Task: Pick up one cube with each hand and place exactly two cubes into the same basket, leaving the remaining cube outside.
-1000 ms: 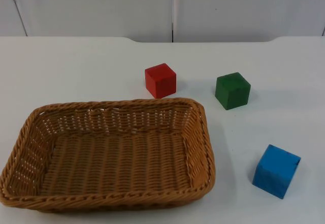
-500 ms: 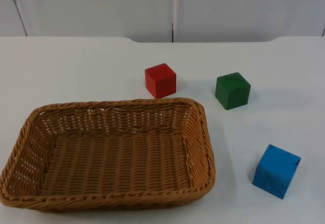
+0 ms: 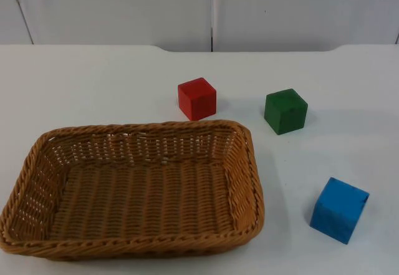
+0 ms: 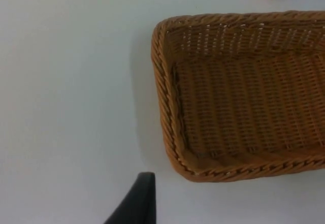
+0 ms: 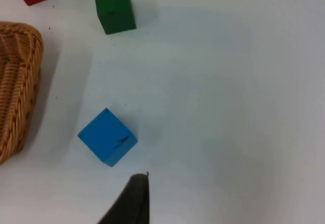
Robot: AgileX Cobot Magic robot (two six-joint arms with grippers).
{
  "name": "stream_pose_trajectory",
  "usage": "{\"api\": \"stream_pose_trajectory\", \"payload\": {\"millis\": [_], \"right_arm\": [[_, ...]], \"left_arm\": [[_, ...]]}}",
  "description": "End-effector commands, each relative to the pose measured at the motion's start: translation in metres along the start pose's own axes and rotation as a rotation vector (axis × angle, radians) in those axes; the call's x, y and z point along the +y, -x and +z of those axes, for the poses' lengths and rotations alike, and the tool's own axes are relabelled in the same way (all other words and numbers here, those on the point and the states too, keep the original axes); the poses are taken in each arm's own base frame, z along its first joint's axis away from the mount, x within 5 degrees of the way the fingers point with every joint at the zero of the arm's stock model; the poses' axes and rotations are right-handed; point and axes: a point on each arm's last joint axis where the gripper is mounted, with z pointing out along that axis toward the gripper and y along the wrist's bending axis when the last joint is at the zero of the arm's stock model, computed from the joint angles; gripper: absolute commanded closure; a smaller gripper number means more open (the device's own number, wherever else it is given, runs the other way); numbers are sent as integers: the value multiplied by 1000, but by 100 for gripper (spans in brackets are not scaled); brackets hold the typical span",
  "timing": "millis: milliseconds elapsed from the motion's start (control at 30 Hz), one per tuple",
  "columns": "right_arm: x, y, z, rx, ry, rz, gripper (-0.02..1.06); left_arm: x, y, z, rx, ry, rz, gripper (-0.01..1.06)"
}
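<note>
Starting out, nothing gripped: I am holding my left gripper (image 4: 137,203) beside the basket (image 3: 249,163), my right gripper (image 5: 133,199) near the blue cube (image 3: 339,209); finger opening, cannot tell. Red cube (image 3: 197,98) at basket's 12 o'clock, green cube (image 3: 285,111) at 2; next, descending squarely.

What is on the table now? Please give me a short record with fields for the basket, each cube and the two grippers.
basket: wicker basket, nothing inside it, on the white table
red cube: red cube, on the table just behind the basket's far rim
green cube: green cube, on the table, to the right of the red cube
blue cube: blue cube, on the table, right of the basket, nearest the camera
left gripper: above the table beside the basket's outer corner, holding nothing
right gripper: above the table near the blue cube, holding nothing
cubes in basket: none
</note>
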Motion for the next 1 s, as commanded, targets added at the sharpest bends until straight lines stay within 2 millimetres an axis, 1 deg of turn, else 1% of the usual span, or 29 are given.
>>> {"api": "stream_pose_trajectory", "payload": {"millis": [0, 100, 200, 300, 333, 500, 533, 700, 733, 967], "right_arm": [[-1, 6, 3, -1, -1, 3, -1], [-2, 12, 8, 6, -1, -1, -1], [-2, 18, 17, 17, 4, 3, -1], [0, 22, 26, 26, 30, -6, -1], [0, 22, 26, 26, 30, -6, -1], [2, 28, 42, 39, 71, -19, -1], [2, 28, 42, 39, 71, -19, -1], [2, 39, 56, 65, 77, -14, -1], [2, 39, 56, 65, 77, -14, -1], [4, 63, 71, 68, 123, -14, -1]], "left_arm": [[-1, 4, 1, -14, -8, -4, 0], [0, 5, 3, -1, -10, -7, 0], [-2, 7, 4, 0, -28, 3, 0], [-5, 16, 2, -9, -52, 15, 0], [-5, 16, 2, -9, -52, 15, 0], [-10, 33, 3, -5, -98, 16, 0], [-10, 33, 3, -5, -98, 16, 0], [-16, 44, 11, 10, -179, 34, 0], [-16, 44, 11, 10, -179, 34, 0], [-19, 51, 30, 66, -258, 25, 0]]}}
